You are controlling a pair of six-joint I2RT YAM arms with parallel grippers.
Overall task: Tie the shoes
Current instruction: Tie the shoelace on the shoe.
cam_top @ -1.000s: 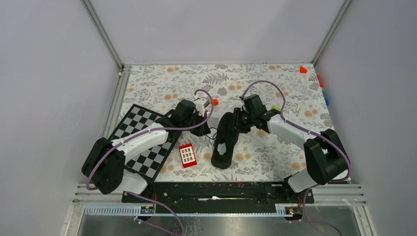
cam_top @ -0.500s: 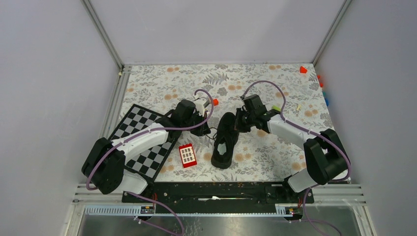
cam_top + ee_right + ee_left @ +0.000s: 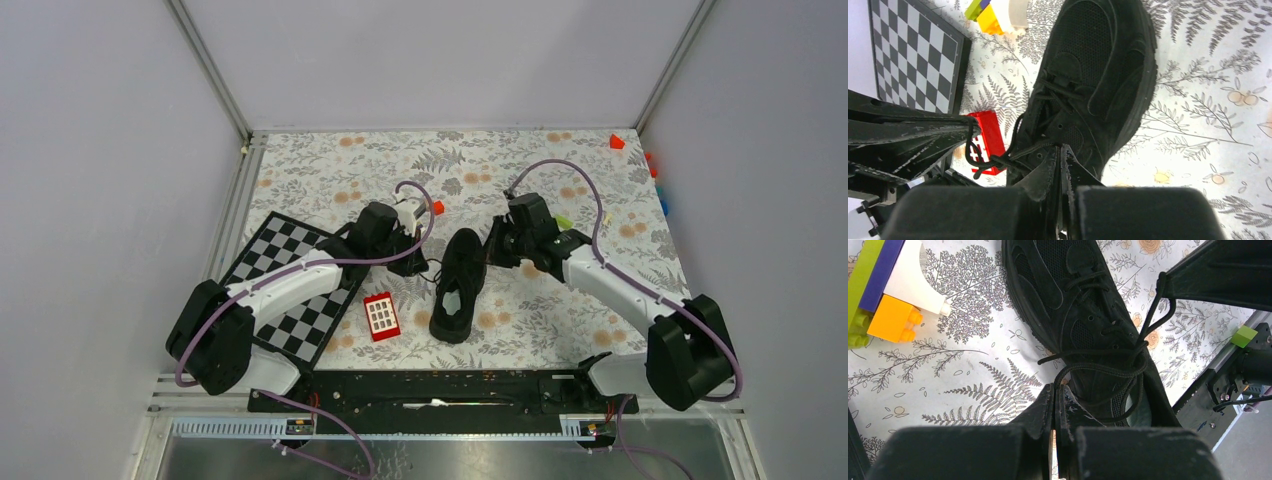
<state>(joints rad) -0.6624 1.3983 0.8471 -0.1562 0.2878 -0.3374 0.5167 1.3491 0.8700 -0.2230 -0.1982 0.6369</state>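
The black sneaker (image 3: pixel 458 285) lies in the middle of the top view on the flowered worktop (image 3: pixel 330 170), toe toward the top of the frame, heel opening toward the bottom. The left end effector (image 3: pixel 1054 391) sits just left of it, jaws pinched together on a strand of the laces (image 3: pixel 1098 354). The right end effector (image 3: pixel 1059 152) sits just right of the toe half, likewise clamped on a strand, seen rising from the eyelets at the upper right of the left wrist view. A red block (image 3: pixel 381 316) lies left of the heel, beside a chessboard (image 3: pixel 290 285). Coloured bricks (image 3: pixel 883 285) fill that wrist view's upper left
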